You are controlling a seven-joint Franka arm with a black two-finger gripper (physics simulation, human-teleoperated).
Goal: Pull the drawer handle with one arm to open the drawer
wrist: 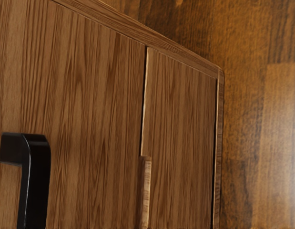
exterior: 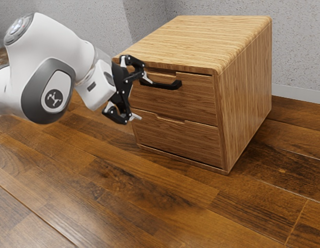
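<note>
jaws: spread wide, held nothing
position: in front of top drawer (exterior: 193, 101), at arm-side end of handle (exterior: 162, 84)
handle: black bar

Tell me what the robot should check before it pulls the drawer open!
1. Gripper open, ready to grab: ok, its fingers are spread wide apart.
2. Black handle between the fingers: not ok. The gripper sits at the handle's end on the exterior view's left, not around the bar.
3. Upper finger touching the handle: cannot tell.
4. Right drawer chosen: ok. The gripper is level with the top drawer, which carries the black handle; the lower drawer has none.
5. Top drawer waiting to be pulled: ok, its front looks shut against the cabinet.
</note>
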